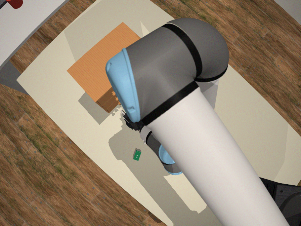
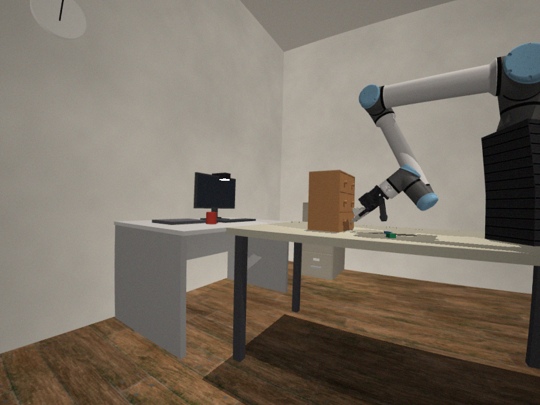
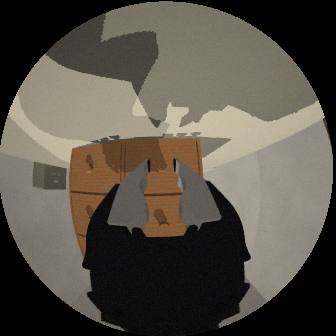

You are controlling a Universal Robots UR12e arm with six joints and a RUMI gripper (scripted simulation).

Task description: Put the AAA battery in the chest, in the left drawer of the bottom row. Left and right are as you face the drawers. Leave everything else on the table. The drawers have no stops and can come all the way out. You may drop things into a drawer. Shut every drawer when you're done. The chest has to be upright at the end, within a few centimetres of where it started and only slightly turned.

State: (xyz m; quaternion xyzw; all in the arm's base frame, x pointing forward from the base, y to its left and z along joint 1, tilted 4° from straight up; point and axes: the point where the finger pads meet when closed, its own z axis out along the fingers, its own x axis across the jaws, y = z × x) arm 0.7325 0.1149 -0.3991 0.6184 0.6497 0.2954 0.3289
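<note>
While the chest stands upright, a parted hand reaches its bottom row

With its two fingers set a little apart and nothing between them, the hand (image 1: 122, 112) (image 2: 353, 220) (image 3: 161, 159) slants down towards the chest (image 1: 97, 65) (image 2: 323, 200) (image 3: 107, 177). Its fingertips are at the front of the left drawer of the bottom row (image 3: 140, 172), which shows on the right in the upside-down wrist view. Whether they touch the wood or that drawer's handle, I cannot tell. Partly shaded, the bottom row looks shut, and so do the drawers visible above it.

Behind the hand, the arm (image 1: 209, 146) (image 2: 440, 85) stretches over the bench (image 1: 255, 121) (image 2: 457, 250) (image 3: 240, 75) and hides part of the chest from above. Out on the bench, well apart from the chest, lies a green block (image 1: 137, 155) (image 2: 390, 235) with pale marks on top. Just behind it in the exterior view is a small blue object (image 2: 386, 232), too small to identify. The AAA battery cannot be picked out with certainty, so its place is unclear.

Beyond the bench, a red cup (image 1: 16, 3) (image 2: 211, 217) stands on a white desk (image 1: 26, 29) (image 2: 150, 270) before a monitor (image 2: 214, 191).
</note>
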